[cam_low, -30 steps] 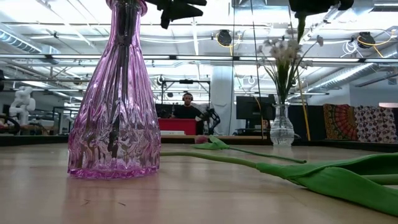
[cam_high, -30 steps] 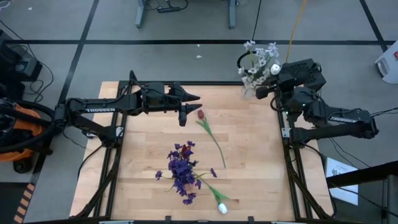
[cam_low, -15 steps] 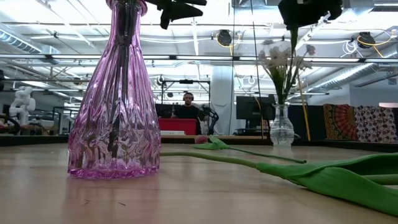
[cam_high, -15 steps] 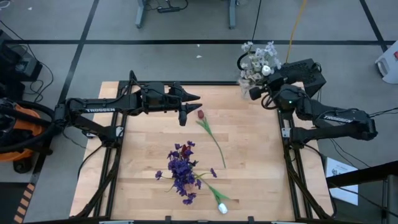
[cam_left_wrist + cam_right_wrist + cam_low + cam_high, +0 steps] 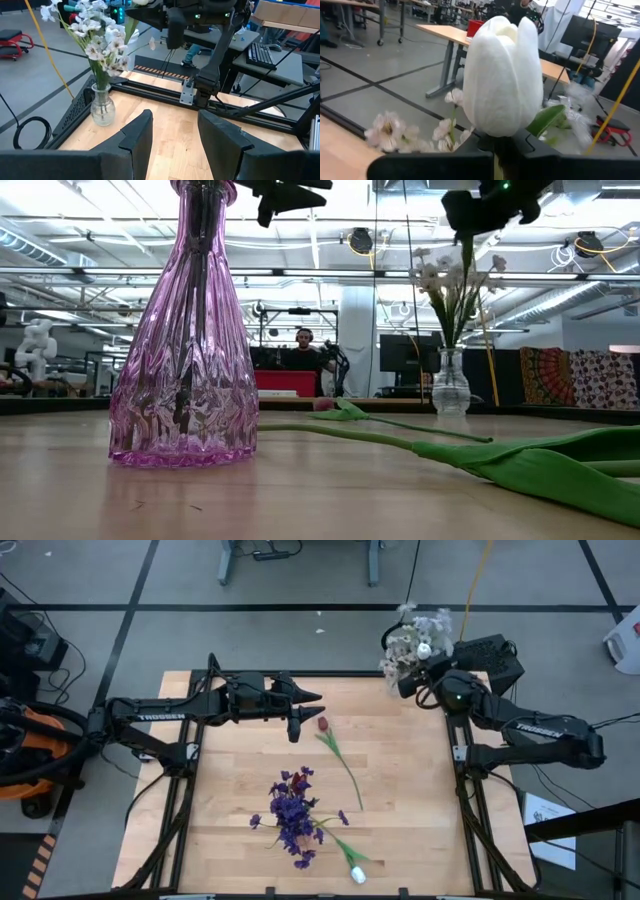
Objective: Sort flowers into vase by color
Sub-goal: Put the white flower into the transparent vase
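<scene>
My right gripper point(image 5: 418, 672) hovers over the table's far right corner, shut on a white tulip point(image 5: 502, 80) above the small clear vase point(image 5: 450, 385) of white blossom sprays point(image 5: 405, 645). My left gripper point(image 5: 305, 712) is open and raised above the far middle of the table, beside the dark red tulip point(image 5: 322, 725) lying flat on the wood. A purple glass vase point(image 5: 185, 330) holds purple blossoms point(image 5: 293, 808). Another white tulip point(image 5: 357, 874) lies at the near edge. My right gripper pinches the white tulip's stem just under the bud point(image 5: 506, 134) between its two fingers. The bud stands just past the fingertips. The green stem point(image 5: 467, 265) hangs down from the gripper, lifted clear, its lower part among the white sprays over the clear vase.
The clear vase point(image 5: 101, 102) stands at the far right corner, close to the table's frame rail point(image 5: 165, 90). Bare wood point(image 5: 400, 780) lies between the purple vase and the right edge. A person point(image 5: 302, 352) sits far behind the table.
My right gripper has carried the white tulip a little toward the table's left, to above the clear vase, staying shut on it. The hanging stem has moved in over the white sprays. The left arm has kept still.
</scene>
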Motion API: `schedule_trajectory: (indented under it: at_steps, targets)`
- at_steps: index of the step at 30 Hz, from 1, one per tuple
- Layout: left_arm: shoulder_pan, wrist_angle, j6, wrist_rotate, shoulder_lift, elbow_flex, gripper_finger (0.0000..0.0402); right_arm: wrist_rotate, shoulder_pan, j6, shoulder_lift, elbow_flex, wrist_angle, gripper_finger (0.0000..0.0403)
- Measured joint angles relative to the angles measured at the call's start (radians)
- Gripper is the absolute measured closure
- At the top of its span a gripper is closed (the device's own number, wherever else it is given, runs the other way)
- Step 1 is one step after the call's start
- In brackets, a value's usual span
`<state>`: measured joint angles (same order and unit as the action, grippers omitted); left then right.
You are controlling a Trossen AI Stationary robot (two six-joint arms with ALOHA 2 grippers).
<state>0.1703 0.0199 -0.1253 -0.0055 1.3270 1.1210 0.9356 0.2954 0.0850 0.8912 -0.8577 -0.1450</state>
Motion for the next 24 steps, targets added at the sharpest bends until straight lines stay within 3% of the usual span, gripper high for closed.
schedule_trajectory:
  at_steps: [17,24]
  targets:
    - [0.000,-0.012,0.010,0.000,0.000,0.000,0.0239,-0.048,0.018,-0.074,-0.005,0.000,-0.007,0.0403]
    - [0.010,-0.015,0.010,0.000,0.000,0.000,0.0239,-0.039,0.018,-0.127,0.010,-0.142,-0.204,0.0403]
